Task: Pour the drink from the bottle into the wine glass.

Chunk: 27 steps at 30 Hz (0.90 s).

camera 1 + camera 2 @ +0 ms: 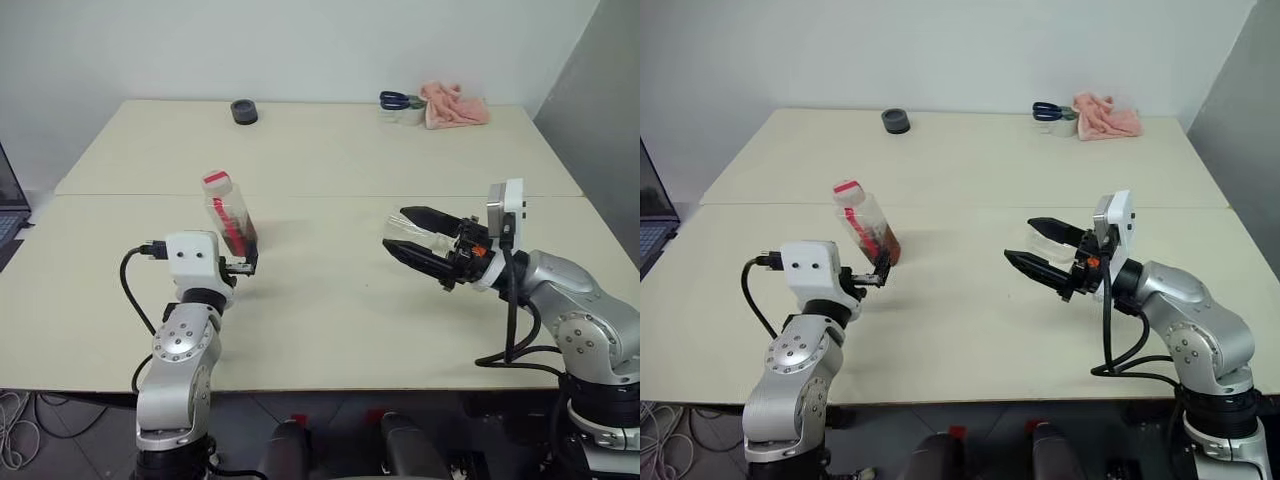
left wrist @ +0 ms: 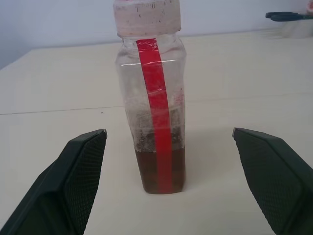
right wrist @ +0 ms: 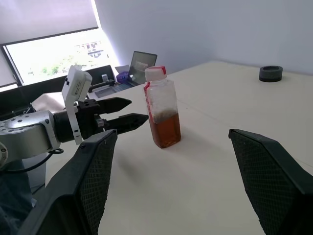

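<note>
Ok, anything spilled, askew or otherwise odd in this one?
No spill. The bottle stands upright and capped, just ahead of the open left tool, untouched. One oddity: something clear sits between the fingers of the open right tool, too faint to tell whether it is the wine glass.

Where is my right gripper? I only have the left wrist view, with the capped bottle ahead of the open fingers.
Observer: The right gripper hovers over the table, to the right of the bottle, pointing toward it.
Operator: Is it holding the wine glass?
Observer: Its fingers stand wide open. Something clear shows beside them, but I cannot tell what it is.
Operator: What else is at the table's far edge?
Observer: A dark ring behind the bottle and a pink cloth at the far right.
</note>
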Each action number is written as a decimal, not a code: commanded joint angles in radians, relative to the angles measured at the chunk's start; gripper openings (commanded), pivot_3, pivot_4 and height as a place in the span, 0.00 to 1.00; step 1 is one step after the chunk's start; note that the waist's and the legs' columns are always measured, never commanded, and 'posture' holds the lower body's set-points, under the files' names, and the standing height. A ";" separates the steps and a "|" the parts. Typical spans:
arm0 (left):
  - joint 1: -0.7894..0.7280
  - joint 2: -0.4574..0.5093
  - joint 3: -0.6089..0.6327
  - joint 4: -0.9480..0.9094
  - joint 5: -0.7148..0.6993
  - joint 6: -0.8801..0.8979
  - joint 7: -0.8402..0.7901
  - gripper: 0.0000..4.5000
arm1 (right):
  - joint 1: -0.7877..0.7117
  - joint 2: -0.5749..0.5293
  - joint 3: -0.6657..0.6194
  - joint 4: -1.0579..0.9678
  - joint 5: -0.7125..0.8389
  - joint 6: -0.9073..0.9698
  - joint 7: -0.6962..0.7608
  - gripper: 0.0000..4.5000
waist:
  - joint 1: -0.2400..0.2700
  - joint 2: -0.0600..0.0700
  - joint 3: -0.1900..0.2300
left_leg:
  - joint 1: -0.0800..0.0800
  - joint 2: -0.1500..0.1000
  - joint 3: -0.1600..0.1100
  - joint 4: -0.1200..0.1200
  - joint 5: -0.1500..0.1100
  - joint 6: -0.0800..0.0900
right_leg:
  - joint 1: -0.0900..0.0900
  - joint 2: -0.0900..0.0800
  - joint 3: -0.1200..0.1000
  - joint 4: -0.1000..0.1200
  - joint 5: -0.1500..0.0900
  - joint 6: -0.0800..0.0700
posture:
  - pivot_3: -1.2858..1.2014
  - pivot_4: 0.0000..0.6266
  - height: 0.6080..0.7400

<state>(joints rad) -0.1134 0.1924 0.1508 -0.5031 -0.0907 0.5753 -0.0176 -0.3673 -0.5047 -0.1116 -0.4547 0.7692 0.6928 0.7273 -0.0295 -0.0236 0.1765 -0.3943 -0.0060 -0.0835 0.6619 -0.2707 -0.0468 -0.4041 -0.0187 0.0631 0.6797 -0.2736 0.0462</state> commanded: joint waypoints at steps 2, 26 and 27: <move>-0.038 0.002 0.016 0.002 0.008 -0.037 0.010 0.99 | 0.002 0.008 -0.006 -0.027 0.014 -0.020 -0.016 0.87 | 0.000 0.000 0.000 | 0.000 0.000 0.000 0.000 0.000 0.000 | 0.000 0.000 0.000 0.000 0.000 0.000 | 0.52 0.24 1.00; -0.245 0.050 0.037 0.329 0.002 -0.224 -0.025 0.99 | 0.051 0.029 -0.026 -0.088 0.038 -0.010 -0.124 0.87 | 0.000 0.000 0.000 | 0.000 0.000 0.000 0.000 0.000 0.000 | 0.000 0.000 0.000 0.000 0.000 0.000 | 0.52 0.24 1.00; -0.261 0.053 0.036 0.353 0.003 -0.238 -0.026 0.99 | 0.053 0.030 -0.026 -0.091 0.040 -0.009 -0.130 0.87 | 0.000 0.000 0.000 | 0.000 0.000 0.000 0.000 0.000 0.000 | 0.000 0.000 0.000 0.000 0.000 0.000 | 0.52 0.24 1.00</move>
<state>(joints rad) -0.3443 0.2343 0.1751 -0.1579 -0.0926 0.3805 -0.0363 -0.3193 -0.4775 -0.1160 -0.5065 0.7823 0.6913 0.6077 -0.0296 -0.0236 0.1765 -0.3947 -0.0063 -0.0839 0.6619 -0.2706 -0.0469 -0.4044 -0.0188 0.0626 0.6799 -0.2735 0.0461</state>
